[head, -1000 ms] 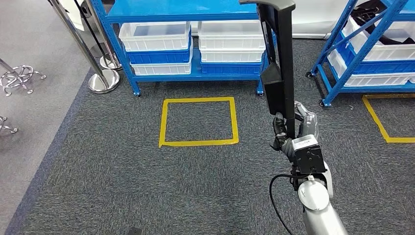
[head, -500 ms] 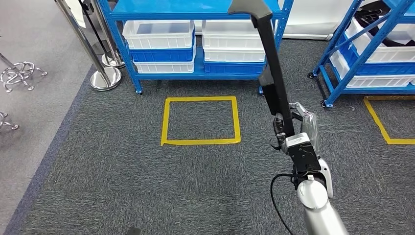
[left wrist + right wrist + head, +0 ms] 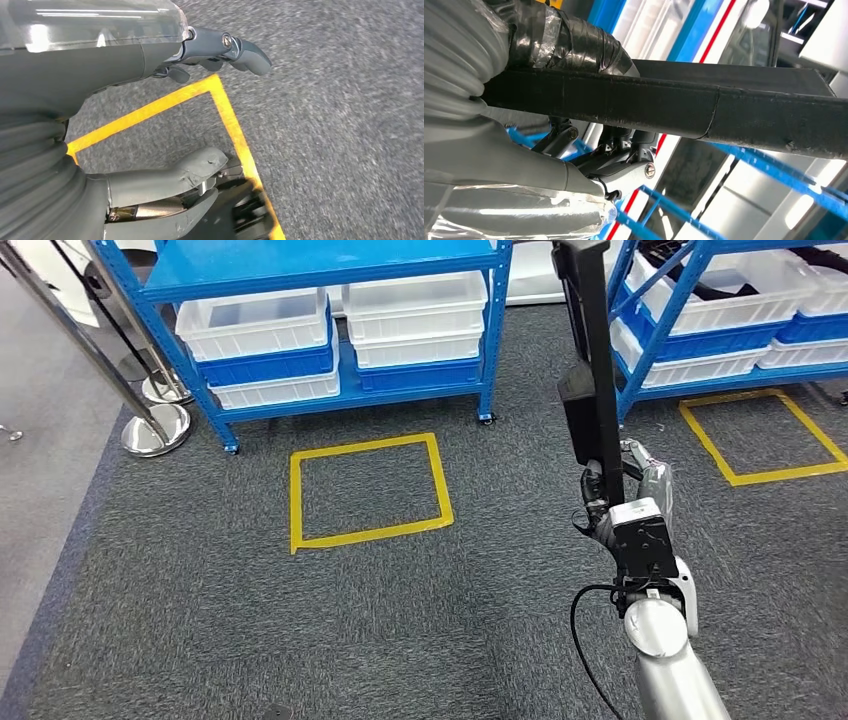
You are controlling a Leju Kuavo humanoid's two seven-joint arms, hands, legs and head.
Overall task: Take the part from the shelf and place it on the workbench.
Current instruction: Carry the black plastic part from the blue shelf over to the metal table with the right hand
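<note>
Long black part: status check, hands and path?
Right robot hand grips the long black bar-shaped part, held upright. Left robot hand hangs open over grey carpet. Blue metal shelf ahead; workbench not visible.

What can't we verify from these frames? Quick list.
- Long black bar-shaped part: its top is cut off by the head view's upper edge, so its full length is unknown.
- Right hand: in the head view the part and the wrist camera box cover the fingers, so the exact grip is unclear.
- White plastic bins on the blue shelf: any contents are too small to tell.
</note>
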